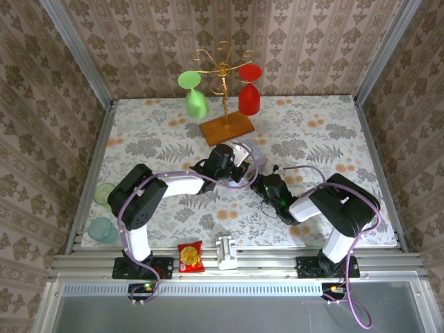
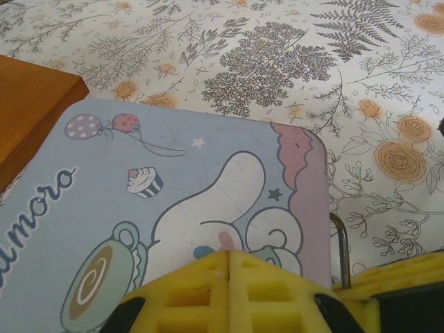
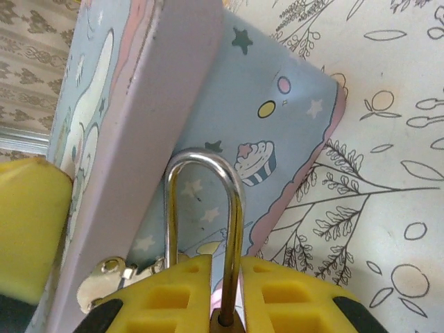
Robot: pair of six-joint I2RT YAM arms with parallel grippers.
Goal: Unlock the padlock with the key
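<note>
The padlock's silvery shackle [image 3: 205,182] rises between my right gripper's [image 3: 225,262] yellow fingers, and a bit of its brass body [image 3: 226,323] shows in the gap. That gripper is shut on the padlock, beside the blue-grey tin box [image 3: 277,118] and its metal hasp [image 3: 104,276]. My left gripper [image 2: 229,254] is shut, its fingertips over the box lid [image 2: 194,187]; the shackle [image 2: 340,250] stands just to their right. The key is hidden. In the top view both grippers, left [image 1: 239,171] and right [image 1: 263,184], meet at the box [image 1: 254,151] mid-table.
A gold wire rack on a wooden base [image 1: 226,127] stands behind the box, holding a green glass [image 1: 196,103] and a red glass [image 1: 249,99]. Two green cups [image 1: 103,211] lie at the left edge. A snack packet [image 1: 190,257] and a white part [image 1: 227,251] sit on the front rail.
</note>
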